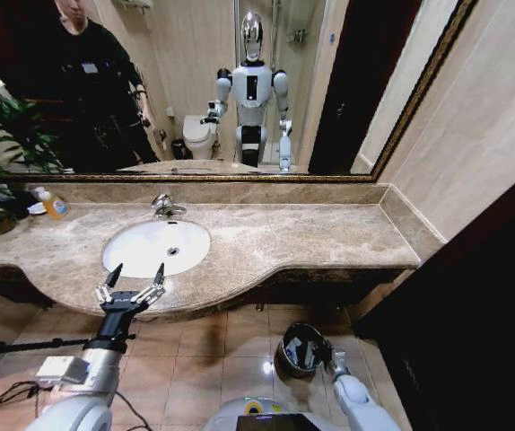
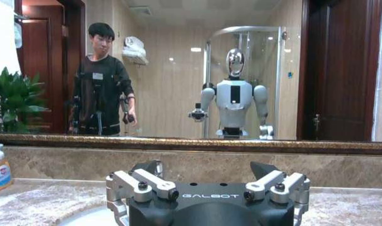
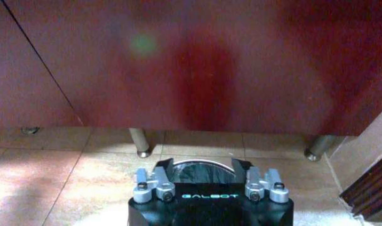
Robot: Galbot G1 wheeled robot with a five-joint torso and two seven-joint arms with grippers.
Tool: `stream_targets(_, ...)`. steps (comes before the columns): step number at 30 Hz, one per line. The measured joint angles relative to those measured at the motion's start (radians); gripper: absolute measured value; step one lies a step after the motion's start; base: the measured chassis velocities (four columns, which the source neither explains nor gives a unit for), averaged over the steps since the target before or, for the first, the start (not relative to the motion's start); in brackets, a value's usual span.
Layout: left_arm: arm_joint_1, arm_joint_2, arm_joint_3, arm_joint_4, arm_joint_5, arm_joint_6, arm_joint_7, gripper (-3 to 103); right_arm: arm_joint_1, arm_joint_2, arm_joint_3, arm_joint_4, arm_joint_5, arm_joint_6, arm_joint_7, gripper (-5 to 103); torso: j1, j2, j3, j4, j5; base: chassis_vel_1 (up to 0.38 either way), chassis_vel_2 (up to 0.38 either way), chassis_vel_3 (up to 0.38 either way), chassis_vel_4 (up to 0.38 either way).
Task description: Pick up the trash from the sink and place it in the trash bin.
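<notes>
- My left gripper (image 1: 133, 280) is up in front of the sink (image 1: 157, 247), over the near edge of the table (image 1: 284, 238). Its fingers (image 1: 112, 276) are spread wide and hold nothing.
- The fingers point away from me, toward the sink and the big mirror (image 1: 240, 90) behind it.
- In the left wrist view my left gripper (image 2: 210, 176) is level, with the white rim of the sink (image 2: 91, 217) just under it.
- The sink is a white oval. Its long side runs left to right along the table. The chrome faucet (image 1: 163, 206) stands at its far edge.
- I see no trash inside the bowl, just the little drain (image 1: 173, 251) in the middle.
- An orange soap bottle (image 1: 54, 205) stands upright on the table, off to the left of the sink.
- My right gripper (image 1: 338, 363) hangs low by the floor (image 1: 213, 350), right beside the trash bin (image 1: 298, 348). In the right wrist view my right gripper (image 3: 207, 172) is over the shiny rim of the trash bin (image 3: 197, 165). Its fingers are apart and hold nothing.
- The trash bin stands upright on the floor tiles, below the table's front edge and to the right of the sink.
</notes>
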Motion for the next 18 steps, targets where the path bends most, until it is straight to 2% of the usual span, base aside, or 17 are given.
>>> stream_targets(1,0.000,0.000,0.000,0.000,0.000,0.000,0.000,100,-0.001,0.000,0.000,0.000,0.000,0.000,0.000,64,0.000,0.000,0.000,0.0000,0.0000,0.000,0.000,0.000,0.000)
stream_targets(4,0.000,0.000,0.000,0.000,0.000,0.000,0.000,100,-0.007,-0.001,0.000,0.000,0.001,0.002,0.001,80,0.000,0.000,0.000,0.0000,0.0000,0.000,0.000,0.000,0.000)
stream_targets(5,0.000,0.000,0.000,0.000,0.000,0.000,0.000,100,-0.007,-0.001,0.000,0.000,0.001,0.002,0.001,80,0.000,0.000,0.000,0.0000,0.0000,0.000,0.000,0.000,0.000)
stream_targets(7,0.000,0.000,0.000,0.000,0.000,0.000,0.000,100,-0.010,0.000,0.000,0.001,0.002,0.002,0.002,91,0.000,0.000,0.000,-0.0001,0.0001,0.000,0.000,0.000,0.000)
stream_targets(9,0.000,0.000,0.000,0.000,0.000,0.000,0.000,100,-0.010,0.000,0.000,0.001,0.003,0.002,0.002,91,0.000,0.000,0.000,-0.0001,0.0001,0.000,0.000,0.000,0.000)
stream_targets(12,0.000,0.000,0.000,0.000,0.000,0.000,0.000,100,-0.010,0.003,0.000,0.005,0.005,0.002,0.007,100,0.000,0.000,0.000,-0.0001,0.0000,0.000,0.000,0.000,0.000)
stream_targets(18,0.000,0.000,0.000,0.000,0.000,0.000,0.000,100,-0.010,0.008,-0.001,0.009,0.006,-0.001,0.011,100,0.000,0.000,0.000,0.0000,-0.0001,0.000,0.000,0.000,0.000)
